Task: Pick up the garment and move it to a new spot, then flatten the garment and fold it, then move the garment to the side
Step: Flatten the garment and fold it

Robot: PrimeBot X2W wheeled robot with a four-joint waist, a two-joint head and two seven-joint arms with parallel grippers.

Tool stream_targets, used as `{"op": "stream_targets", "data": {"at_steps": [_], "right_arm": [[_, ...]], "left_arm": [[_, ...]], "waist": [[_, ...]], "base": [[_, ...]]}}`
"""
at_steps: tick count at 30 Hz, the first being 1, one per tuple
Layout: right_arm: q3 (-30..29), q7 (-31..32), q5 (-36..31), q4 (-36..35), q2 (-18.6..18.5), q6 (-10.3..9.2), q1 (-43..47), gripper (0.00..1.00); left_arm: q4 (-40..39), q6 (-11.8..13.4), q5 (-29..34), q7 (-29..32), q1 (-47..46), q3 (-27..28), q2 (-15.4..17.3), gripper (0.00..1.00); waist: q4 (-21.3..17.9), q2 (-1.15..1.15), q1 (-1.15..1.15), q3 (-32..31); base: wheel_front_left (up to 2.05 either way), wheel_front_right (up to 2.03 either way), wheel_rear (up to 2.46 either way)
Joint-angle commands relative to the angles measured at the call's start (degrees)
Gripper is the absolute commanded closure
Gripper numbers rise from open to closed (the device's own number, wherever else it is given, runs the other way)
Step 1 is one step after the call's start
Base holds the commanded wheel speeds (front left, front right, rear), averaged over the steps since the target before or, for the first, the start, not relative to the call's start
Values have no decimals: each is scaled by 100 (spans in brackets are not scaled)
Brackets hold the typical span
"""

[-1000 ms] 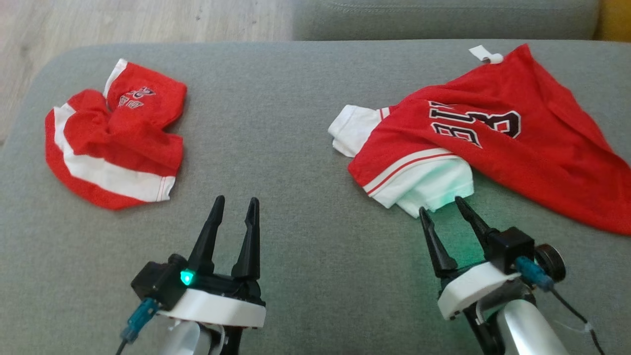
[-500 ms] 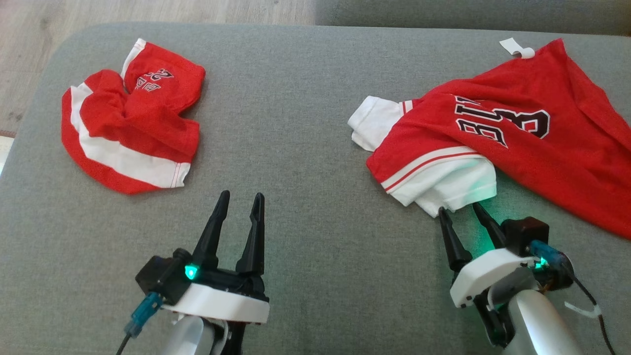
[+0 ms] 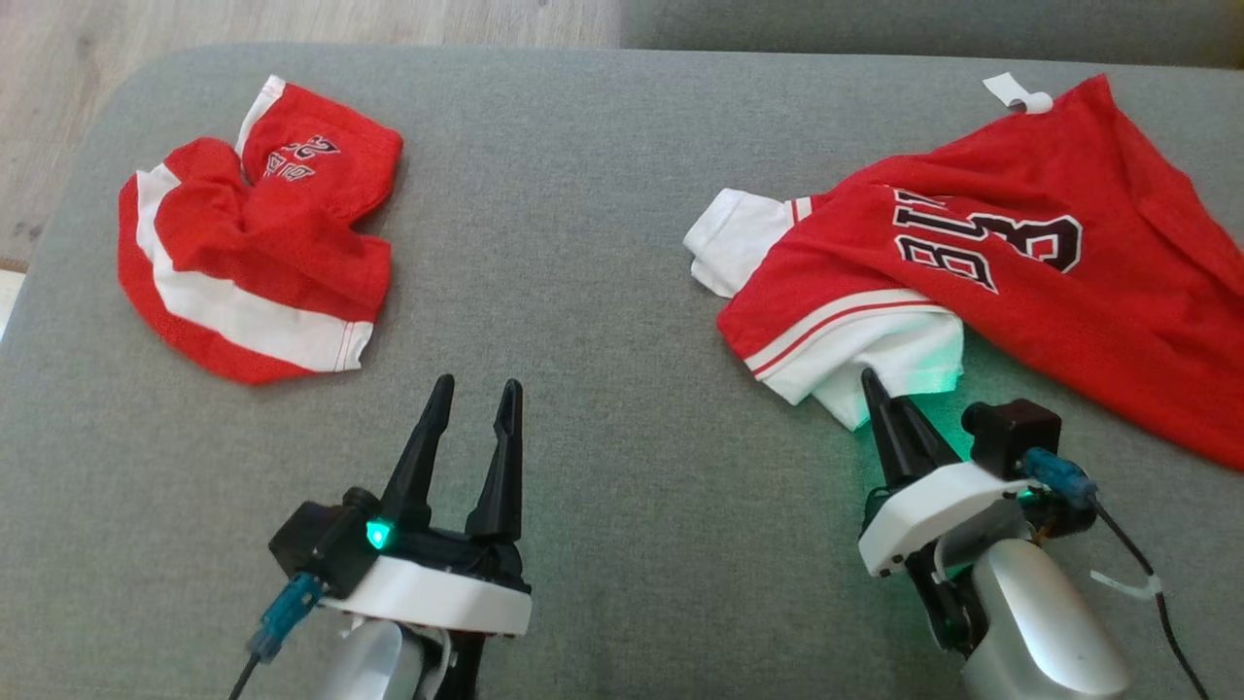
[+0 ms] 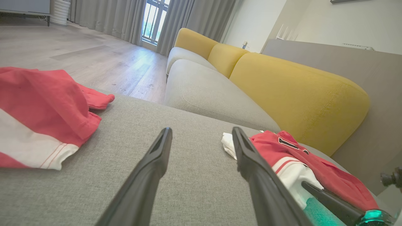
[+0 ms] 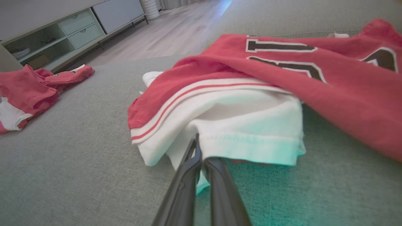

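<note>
Since the red jersey (image 3: 1020, 282) lies crumpled on the right of the grey cushion (image 3: 603, 243), white hem (image 3: 904, 355) pinched in the right gripper (image 3: 880, 389), fingers together, lift slowly to test the hold, then carry left into the bare middle, short of the red shorts (image 3: 253, 262) and the spread-fingered left gripper (image 3: 473, 399).

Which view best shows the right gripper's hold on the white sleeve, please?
The right wrist view: close up, the right gripper is shut on the white sleeve. The head view shows it smaller, from above; the left wrist view, partly behind a left finger.
</note>
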Motion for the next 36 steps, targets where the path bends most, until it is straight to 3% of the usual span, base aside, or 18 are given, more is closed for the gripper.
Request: {"op": "stream_targets", "data": {"at_steps": [1,6,18,28,29,30,36], "right_arm": [[161,-78,7,-188,-8,-4,-178,100],[486,61,151,-504,-8,-4,-73,100],[1740,881,1248,-2154,-8,-4,375,100],[2224,1202,1251,-2147,-8,-4,663,100],[2194,1254,1194,-2075,-8,-4,702,16],[2159,1329,1132,-2002,-8,-4,734,0],[1611,1495,776,-1914,-8,-4,794,0]], "left_arm": [[-150,9,-38,-55,-199,164,5,0],[-121,9,-8,-55,-129,239,5,0],[-140,9,28,-55,138,295,5,0],[-186,9,114,-55,311,449,5,0],[-190,9,120,-55,324,461,5,0],[-195,9,126,-55,335,473,5,0],[-224,9,151,-55,370,551,6,0]], "waist": [[-20,0,-1,-30],[-112,0,-1,-206],[-106,0,-1,-751],[63,0,-1,-868],[60,0,-1,-870],[54,0,-1,-871],[-87,0,-1,-846]], "base": [[0,0,0],[0,0,0],[0,0,0],[0,0,0],[0,0,0],[0,0,0],[0,0,0]]}}
